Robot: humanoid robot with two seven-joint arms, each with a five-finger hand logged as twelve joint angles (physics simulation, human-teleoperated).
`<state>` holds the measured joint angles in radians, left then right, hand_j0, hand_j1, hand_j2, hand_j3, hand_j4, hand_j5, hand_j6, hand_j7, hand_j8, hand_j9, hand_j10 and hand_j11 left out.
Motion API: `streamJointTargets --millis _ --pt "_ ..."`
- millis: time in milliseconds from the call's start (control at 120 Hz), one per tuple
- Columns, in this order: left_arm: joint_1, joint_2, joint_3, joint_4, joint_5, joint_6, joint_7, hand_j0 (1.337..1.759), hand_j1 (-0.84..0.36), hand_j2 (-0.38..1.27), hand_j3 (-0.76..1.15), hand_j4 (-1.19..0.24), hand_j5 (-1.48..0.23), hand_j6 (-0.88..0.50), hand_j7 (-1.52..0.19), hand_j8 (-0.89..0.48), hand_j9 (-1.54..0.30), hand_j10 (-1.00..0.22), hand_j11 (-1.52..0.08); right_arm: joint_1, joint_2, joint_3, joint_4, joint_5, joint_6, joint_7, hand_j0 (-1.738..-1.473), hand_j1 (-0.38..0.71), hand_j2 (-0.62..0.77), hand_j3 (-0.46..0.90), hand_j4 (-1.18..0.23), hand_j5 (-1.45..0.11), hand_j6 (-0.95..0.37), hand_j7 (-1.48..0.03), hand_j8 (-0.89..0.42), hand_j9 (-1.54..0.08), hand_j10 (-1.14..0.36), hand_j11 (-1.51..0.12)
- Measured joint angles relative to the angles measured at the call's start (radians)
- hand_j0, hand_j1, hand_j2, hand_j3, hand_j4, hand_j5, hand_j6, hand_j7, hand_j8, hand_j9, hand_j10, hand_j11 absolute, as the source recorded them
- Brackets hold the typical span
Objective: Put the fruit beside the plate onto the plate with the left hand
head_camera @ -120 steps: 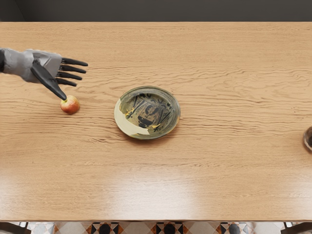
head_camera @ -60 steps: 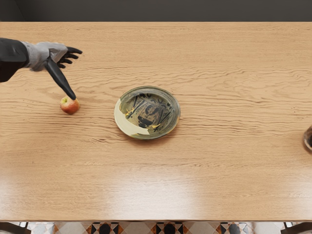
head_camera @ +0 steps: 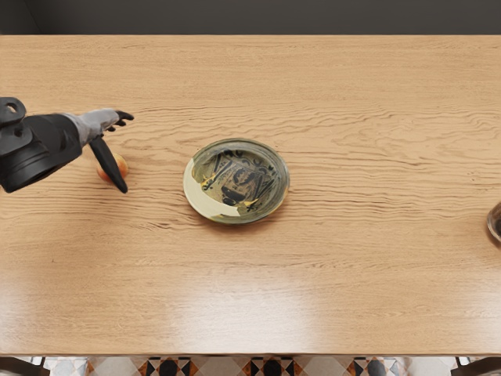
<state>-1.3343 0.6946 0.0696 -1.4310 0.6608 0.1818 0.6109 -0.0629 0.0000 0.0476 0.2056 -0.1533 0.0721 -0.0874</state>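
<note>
**Head view: left hand is hovering at the apple, plate is waiting bare**

Head view: the left arm is coming in from the left edge, its dark forearm (head_camera: 35, 149) slanting up and to the right over the wooden table (head_camera: 313, 298). The left hand (head_camera: 98, 125) is hanging right at the apple (head_camera: 119, 162). Its black fingers (head_camera: 123, 117) are pointing to the right, stretched out rather than curled. Its long black thumb (head_camera: 112, 171) is reaching down and across the front of the fruit, covering the apple's left part. The hand is looking released and is not gripping the apple (whether the thumb is actually touching the skin cannot be told from this angle).

The apple is sitting on the table to the left of the plate (head_camera: 197, 200), near it but clearly apart, with bare wood showing between them. The plate is lying flat near the middle of the table, cream at its rim and dark and patterned inside, with no fruit on it.

At the right edge a dark round thing (head_camera: 495, 223) is poking into the picture, mostly cut off. A strip of tiled floor (head_camera: 258, 366) is showing below the table's near edge.
</note>
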Motion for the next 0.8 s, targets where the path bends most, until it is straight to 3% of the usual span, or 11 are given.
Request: streamJointTargets --millis 800 --pt "0.113 -0.057 0.026 0.038 0.115 0.183 0.0 1.658 0.0 0.06 0.0 -0.29 -0.38 -0.3 -0.38 -0.29 -0.38 -0.29 -0.38 0.0 0.0 0.0 0.0 0.0 0.0 0.0 -1.658 -0.33 0.0 0.0 -0.02 -0.02 -0.02 -0.02 -0.02 -0.02 -0.02 -0.02"
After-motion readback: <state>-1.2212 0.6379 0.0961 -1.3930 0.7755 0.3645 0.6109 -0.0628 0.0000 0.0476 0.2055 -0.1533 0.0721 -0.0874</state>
